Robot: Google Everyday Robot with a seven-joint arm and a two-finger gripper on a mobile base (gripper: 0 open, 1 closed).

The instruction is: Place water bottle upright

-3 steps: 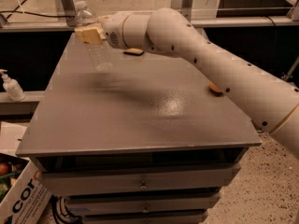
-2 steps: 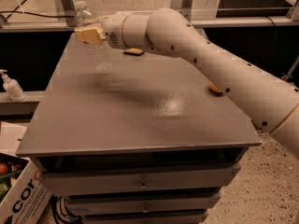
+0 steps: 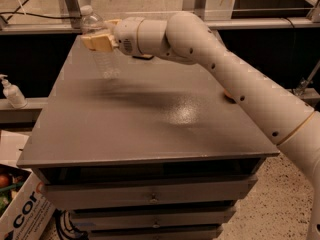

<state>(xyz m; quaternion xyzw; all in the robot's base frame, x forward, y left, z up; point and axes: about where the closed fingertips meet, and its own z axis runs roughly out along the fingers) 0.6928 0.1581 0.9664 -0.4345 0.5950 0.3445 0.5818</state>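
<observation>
The water bottle (image 3: 101, 48) is clear ribbed plastic with a white cap at the top. It stands nearly upright, tilted slightly, at the far left of the grey table (image 3: 150, 119). My gripper (image 3: 99, 40) is shut on the water bottle around its upper body, its tan fingers (image 3: 95, 42) wrapping it. The bottle's base is at or just above the tabletop; I cannot tell whether it touches. My white arm reaches in from the right across the table's back half.
A white pump dispenser bottle (image 3: 12, 92) stands on a low shelf to the left. A small orange object (image 3: 230, 97) lies behind my arm at the table's right edge. A cardboard box (image 3: 20, 204) sits on the floor at lower left. Drawers are below the tabletop.
</observation>
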